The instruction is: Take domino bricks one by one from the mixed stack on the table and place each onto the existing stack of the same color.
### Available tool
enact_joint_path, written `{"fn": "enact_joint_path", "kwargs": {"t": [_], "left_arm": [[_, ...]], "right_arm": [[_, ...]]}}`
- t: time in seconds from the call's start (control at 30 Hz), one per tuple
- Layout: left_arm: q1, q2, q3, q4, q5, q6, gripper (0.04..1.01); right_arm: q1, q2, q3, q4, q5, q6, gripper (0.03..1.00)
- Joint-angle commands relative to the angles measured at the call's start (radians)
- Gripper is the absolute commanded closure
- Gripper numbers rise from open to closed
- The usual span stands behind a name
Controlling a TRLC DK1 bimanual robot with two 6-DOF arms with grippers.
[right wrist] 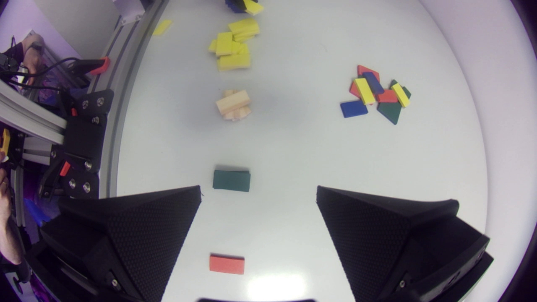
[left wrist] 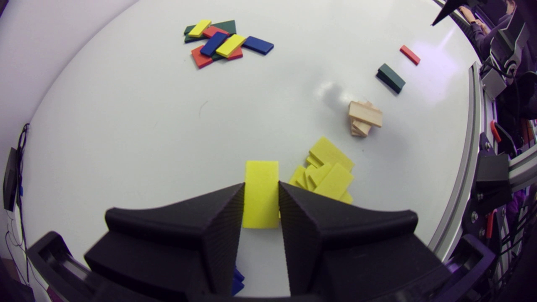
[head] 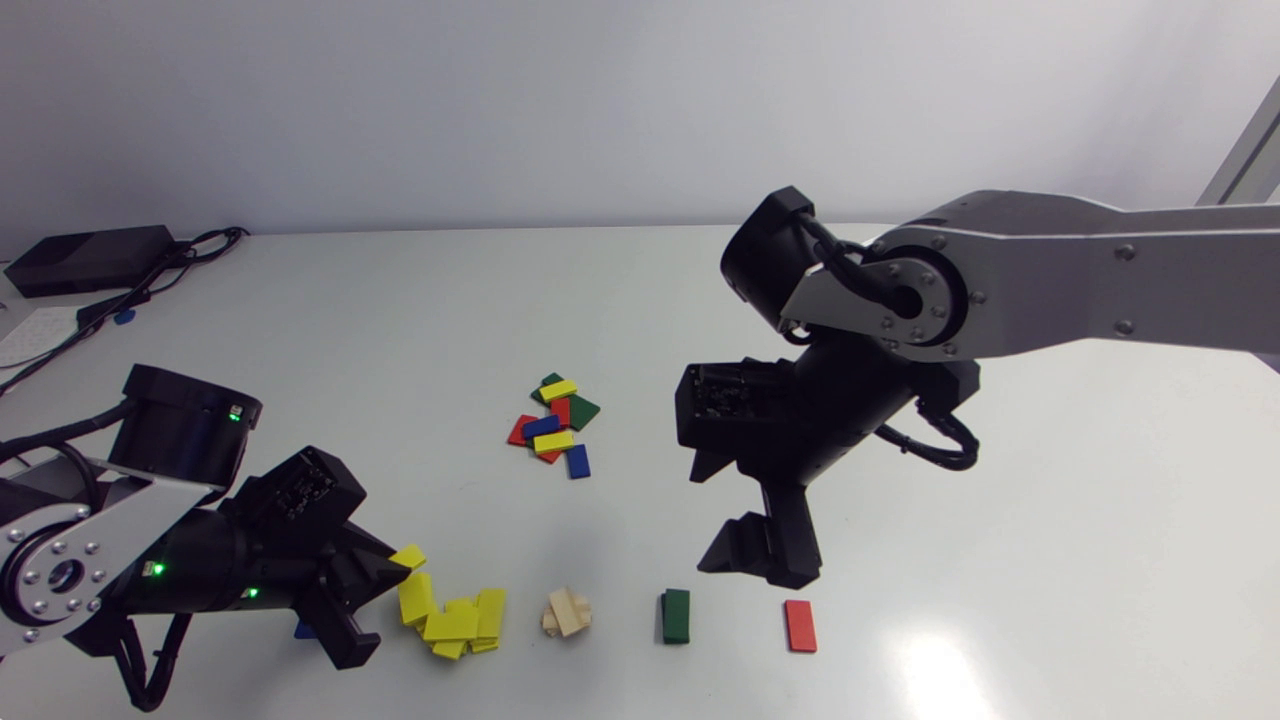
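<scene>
The white table top (head: 1000, 480) carries everything, so I judge the risks from how things lie on it. My right gripper (head: 762, 558) hangs with its fingers spread wide and empty above the gap between the short dark green brick stack (head: 676, 615) and the single flat red brick (head: 800, 626). If that arm drops carelessly, a broad wedge could clip either one. My left gripper (left wrist: 261, 184) is clamped on a flat yellow domino brick (left wrist: 261, 172), one finger on each long edge, with much of the brick sticking out past the fingertips. The mixed stack of red, blue, yellow and green bricks (head: 553, 425) sits well apart near the middle and is not at risk. The trouble is the sprawled pile of yellow bricks (head: 455, 618) just beside the held brick. Its pieces lean at odd angles (hardly a stack at all), so a brick let go on a sloping face would likely slide off. The protruding end could also shove the pile as I come across. The small jumble of pale wooden bricks (head: 568, 612) nearby might catch a stray slider. The blue bricks (left wrist: 237, 282) lie under my left gripper, where a low pass could scatter them.
</scene>
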Motion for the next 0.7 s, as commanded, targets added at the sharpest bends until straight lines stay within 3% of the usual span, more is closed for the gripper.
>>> {"fn": "enact_joint_path", "kwargs": {"t": [0.0,0.13,0.53,0.67], "left_arm": [[-0.022,-0.020,-0.030,-0.009,-0.014,-0.041,0.803],[-0.058,-0.009,-0.041,-0.007,-0.031,-0.072,0.802],[-0.064,0.073,-0.093,0.077,-0.036,-0.067,0.798],[-0.059,0.069,-0.095,0.079,-0.034,-0.067,0.798]], "right_arm": [[0.010,-0.023,-0.033,0.009,-0.005,0.017,0.070],[0.009,-0.036,-0.046,0.010,-0.005,0.017,0.070],[0.006,-0.061,-0.072,0.013,-0.007,0.009,0.070],[0.010,-0.061,-0.074,0.013,-0.007,0.012,0.070]]}}
